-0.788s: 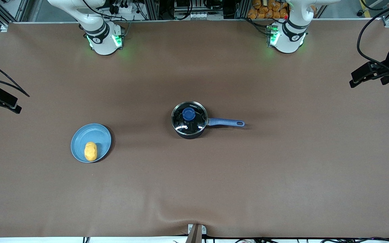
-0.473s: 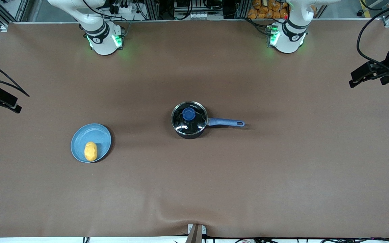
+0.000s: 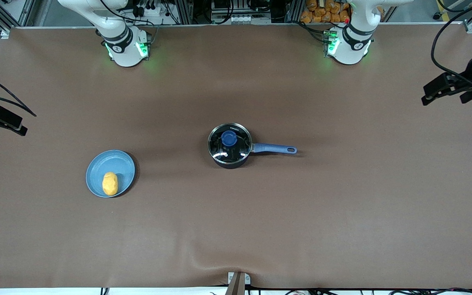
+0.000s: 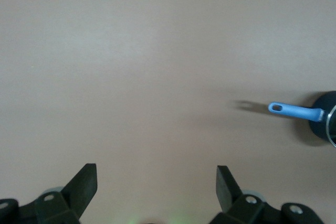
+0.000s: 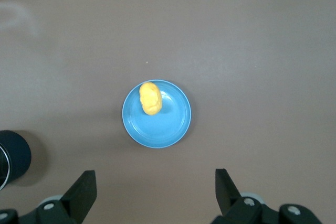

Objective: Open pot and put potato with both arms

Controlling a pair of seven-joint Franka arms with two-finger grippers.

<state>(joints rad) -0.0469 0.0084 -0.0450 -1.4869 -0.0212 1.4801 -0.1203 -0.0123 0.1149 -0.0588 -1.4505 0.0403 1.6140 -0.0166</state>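
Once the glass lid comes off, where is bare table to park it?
Bare brown table lies nearer the camera than the black lidded saucepan, and between it and the light-blue plate holding the yellow potato. Avoid its blue handle. Nowhere crowded.

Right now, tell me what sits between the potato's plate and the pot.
Nothing: the front view shows only bare brown table cover between the plate and the pot.

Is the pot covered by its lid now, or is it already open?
Covered. The glass lid with its blue knob sits level on the pot; neither pincer is near it.
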